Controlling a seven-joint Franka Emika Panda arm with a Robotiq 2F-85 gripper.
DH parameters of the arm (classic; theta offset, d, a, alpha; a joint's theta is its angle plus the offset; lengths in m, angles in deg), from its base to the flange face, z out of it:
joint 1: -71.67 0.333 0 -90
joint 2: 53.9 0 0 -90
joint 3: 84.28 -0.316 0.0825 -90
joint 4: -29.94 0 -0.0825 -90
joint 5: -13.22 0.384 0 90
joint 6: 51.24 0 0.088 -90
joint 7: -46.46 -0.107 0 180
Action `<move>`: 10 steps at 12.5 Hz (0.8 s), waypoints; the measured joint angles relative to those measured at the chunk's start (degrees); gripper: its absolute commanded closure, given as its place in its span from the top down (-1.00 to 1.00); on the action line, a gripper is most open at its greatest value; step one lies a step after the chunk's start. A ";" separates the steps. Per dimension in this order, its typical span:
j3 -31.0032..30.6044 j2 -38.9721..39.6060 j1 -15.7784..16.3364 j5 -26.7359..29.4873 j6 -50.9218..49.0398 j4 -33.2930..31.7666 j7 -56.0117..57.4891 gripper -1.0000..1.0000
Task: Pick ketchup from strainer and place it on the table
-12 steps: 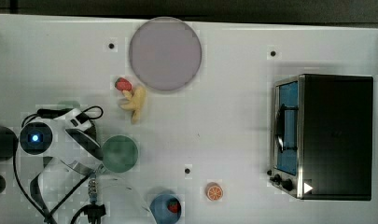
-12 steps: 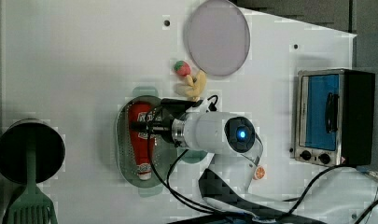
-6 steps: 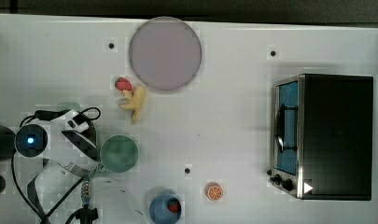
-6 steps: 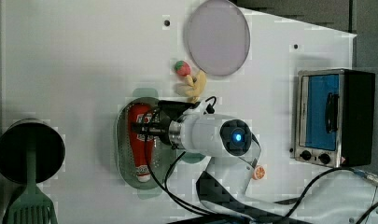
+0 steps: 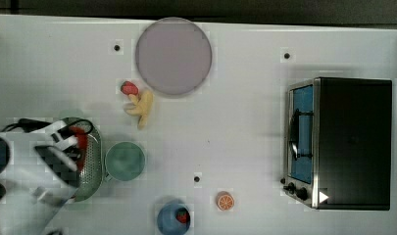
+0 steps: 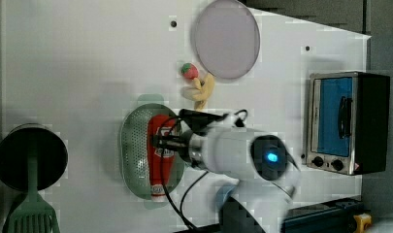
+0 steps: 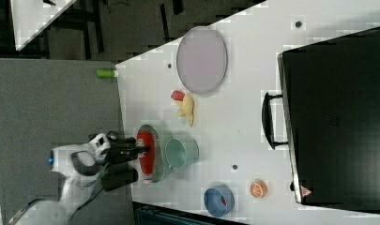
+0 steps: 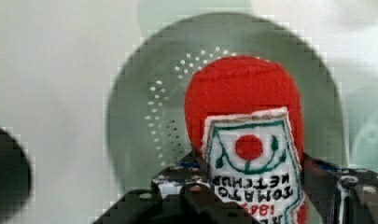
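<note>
At the left view's lower middle, one gripper (image 6: 161,144) clamps one ketchup (image 6: 160,154) bottle above one strainer (image 6: 132,150); one cup (image 5: 125,160) sits beside it.

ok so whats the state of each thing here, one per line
ketchup: lifted above the strainer, gripped
gripper: shut on the ketchup
strainer: on the table, upright
cup: upright, beside the strainer
toaster oven: door closed
plate: bare
blue bowl: holds a strawberry
</note>
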 measured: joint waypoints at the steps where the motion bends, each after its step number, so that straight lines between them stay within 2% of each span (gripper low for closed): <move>1: -0.67 -3.06 -0.01 3.94 -1.43 1.01 0.10 0.19; 2: -0.95 -5.86 0.04 6.31 -3.36 2.24 0.31 0.19; 4: -0.92 -10.79 -0.85 6.78 -8.98 5.26 2.20 0.19; 7: 2.15 -12.46 -1.86 7.82 -20.51 13.71 10.17 0.19; 10: 8.23 -12.66 -5.95 8.21 -24.47 16.90 19.24 0.19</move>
